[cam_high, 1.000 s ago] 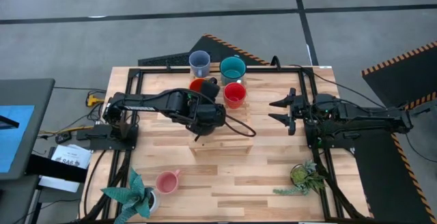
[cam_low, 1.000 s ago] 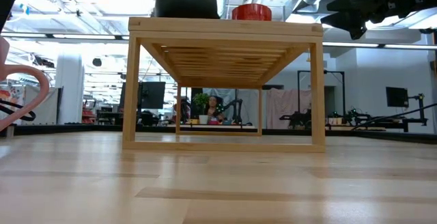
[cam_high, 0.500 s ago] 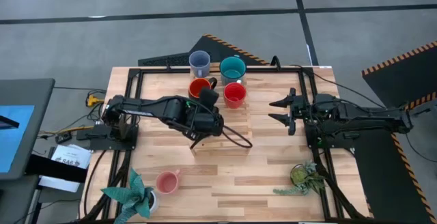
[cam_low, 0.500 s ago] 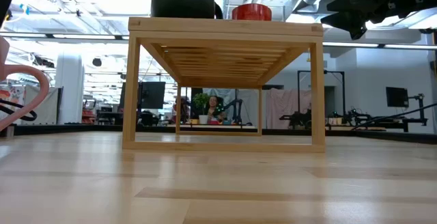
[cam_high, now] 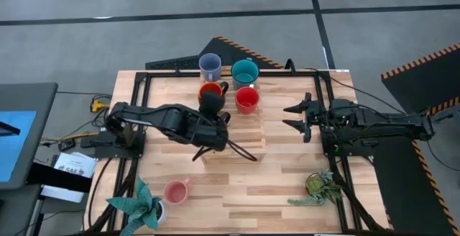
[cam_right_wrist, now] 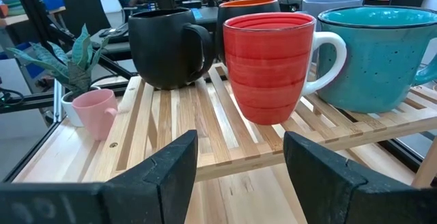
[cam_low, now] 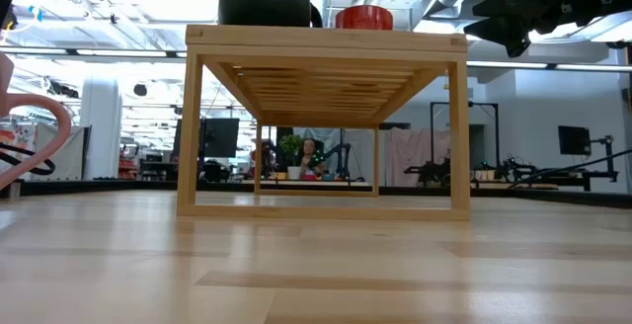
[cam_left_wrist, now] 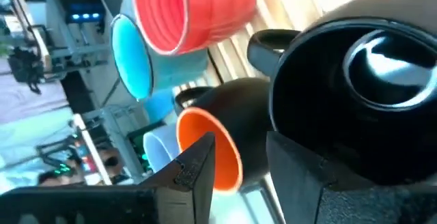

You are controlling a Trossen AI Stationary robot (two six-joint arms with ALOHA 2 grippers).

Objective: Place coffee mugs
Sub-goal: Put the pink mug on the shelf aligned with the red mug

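Five mugs stand on the slatted wooden rack: grey-blue, teal, black with orange inside, red and all black. The pink mug stands on the table near the front left. My left gripper is open and empty, just on the near side of the all-black mug, with the orange-lined mug beyond it. My right gripper is open and empty, above the table to the right of the rack, facing the red mug.
Two small potted plants stand near the front edge, one at the left beside the pink mug, one at the right. The near right part of the rack top is bare slats. Black frame rails run along the table's sides.
My left gripper has moved a little, still over the rack. The all-black mug stays standing on the rack beside the orange-lined mug.
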